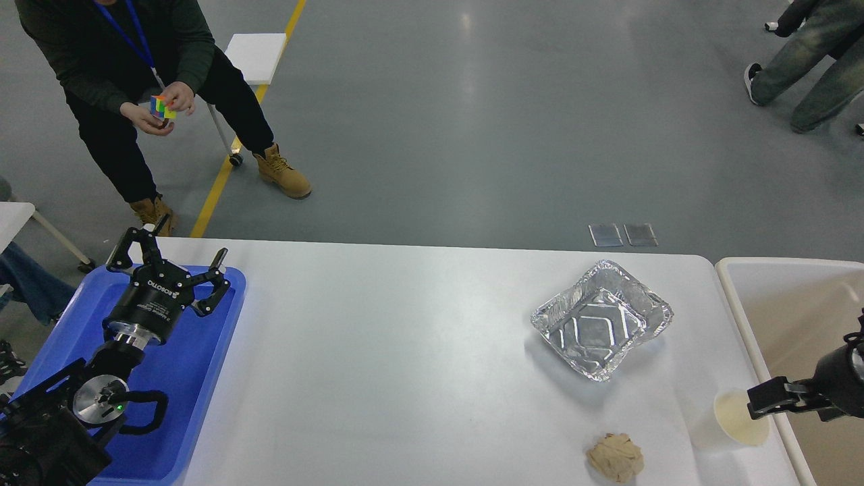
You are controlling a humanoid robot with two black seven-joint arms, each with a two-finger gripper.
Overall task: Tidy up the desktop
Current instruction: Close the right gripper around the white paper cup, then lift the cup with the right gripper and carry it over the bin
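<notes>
The white desktop (405, 364) holds an empty foil tray (601, 320) at the right, a crumpled brown paper ball (615, 457) near the front edge and a pale paper cup (736, 420) at the front right. My right gripper (776, 403) comes in from the right, low, with one dark finger (766, 398) at the cup's right rim; its fingers look spread. My left gripper (177, 248) is open and empty, held above the blue tray (202, 405) at the left.
A beige bin with a white rim (736, 317) stands right of the desktop. A person holding a colour cube (160, 106) stands beyond the far left corner. Another person is at the far right.
</notes>
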